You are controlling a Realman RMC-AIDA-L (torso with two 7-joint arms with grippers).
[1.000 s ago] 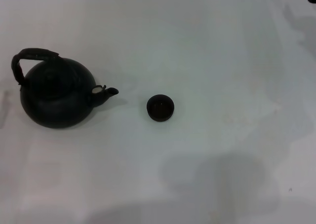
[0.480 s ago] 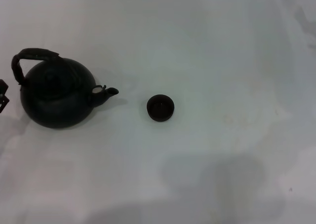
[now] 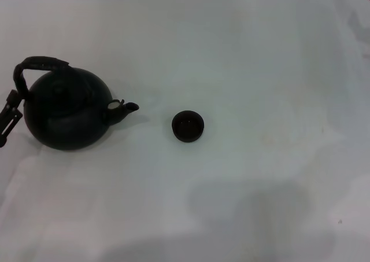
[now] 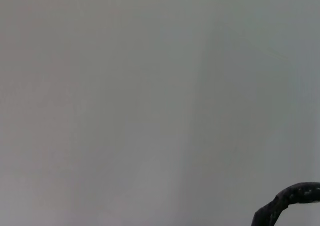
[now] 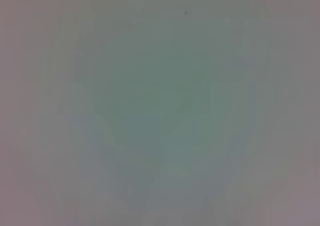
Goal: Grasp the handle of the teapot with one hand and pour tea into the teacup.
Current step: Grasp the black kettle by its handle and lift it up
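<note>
plain white table (image 3: 260, 54), teapot (image 3: 66, 114), teacup (image 3: 188, 126)

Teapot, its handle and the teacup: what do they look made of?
Teapot: matte black, probably cast iron or dark ceramic; no shine. Handle: rough, wrapped-looking surface, perhaps cord or rattan. Teacup: dull dark brown, likely glazed clay. Left gripper nears the pot.

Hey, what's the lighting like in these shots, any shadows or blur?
Head view: soft even light, broad faint shadows on the table near the front edge. Left wrist view: blank surface, only the handle at a corner. Right wrist view: featureless blur.
</note>
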